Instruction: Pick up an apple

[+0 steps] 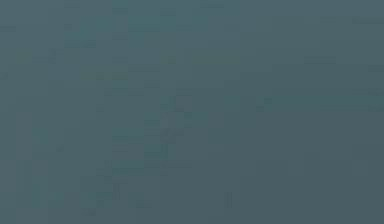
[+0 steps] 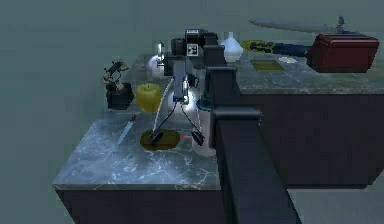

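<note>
Apple (image 2: 148,95): I am reading the round yellow-green thing in the arm side view as this item. It is sitting on the marble-topped bench (image 2: 100,165), toward the far left of the near top and just right of a small dark potted plant (image 2: 118,85). Next entry, the gripper (image 2: 180,122): I am seeing its dark body at the far end of the arm (image 2: 245,160), just right of the Apple, with two thin fingers (image 2: 160,125) reaching down toward the bench top. They are spread apart. Because things are lying on the bench at and behind them, I cannot tell whether the gripper is holding anything, or whether it is touching the Apple. Brown disc (image 2: 160,138): lying flat on the bench at the fingers' lower ends, nearer to me than the Apple. Thin stick-like item (image 2: 127,130): lying at a slant just left of the brown disc. Small white round thing (image 2: 157,63): sitting beyond the Apple, too small for me to name. White vase (image 2: 232,47): standing upright on the farther stretch of bench, right of the gripper's body. Red box (image 2: 342,52): resting at the far right of that stretch. Long grey blade-like item (image 2: 300,25): lying beyond the red box. Blue-grey surface (image 1: 192,112): I am looking at it, plain and even, in the forward view.
</note>
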